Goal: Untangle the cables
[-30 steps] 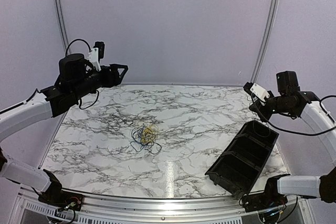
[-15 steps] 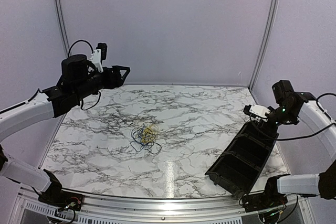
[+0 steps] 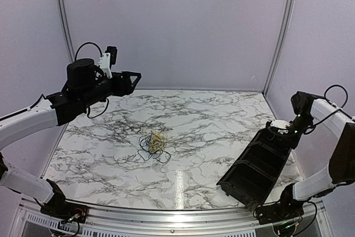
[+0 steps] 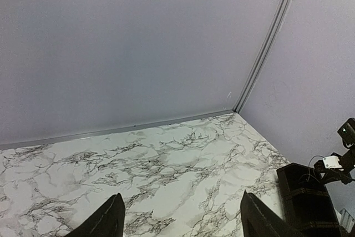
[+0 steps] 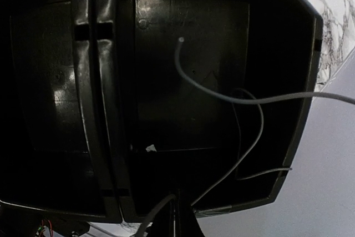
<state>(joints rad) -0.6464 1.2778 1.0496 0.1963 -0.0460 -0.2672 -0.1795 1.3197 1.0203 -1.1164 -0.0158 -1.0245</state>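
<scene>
The cables (image 3: 153, 144) lie in a small tangle of yellow, blue and black loops on the marble near the table's middle. My left gripper (image 3: 133, 76) hangs high over the far left of the table, well away from them. Its jaws (image 4: 183, 195) are open with nothing between them. My right gripper (image 3: 275, 132) is down at the far end of the black tray (image 3: 258, 165). In the right wrist view it (image 5: 176, 201) is shut on a thin grey cable (image 5: 222, 95), which loops into the tray's end compartment (image 5: 188, 81).
The black compartment tray (image 4: 305, 203) lies at an angle at the table's right front, its far end toward the right wall. Lilac walls close in the back and both sides. The arm bases stand at the near edge.
My right gripper has dropped from above the tray down to its far end. The left gripper has drifted slightly to the right. The tangle has not moved.
</scene>
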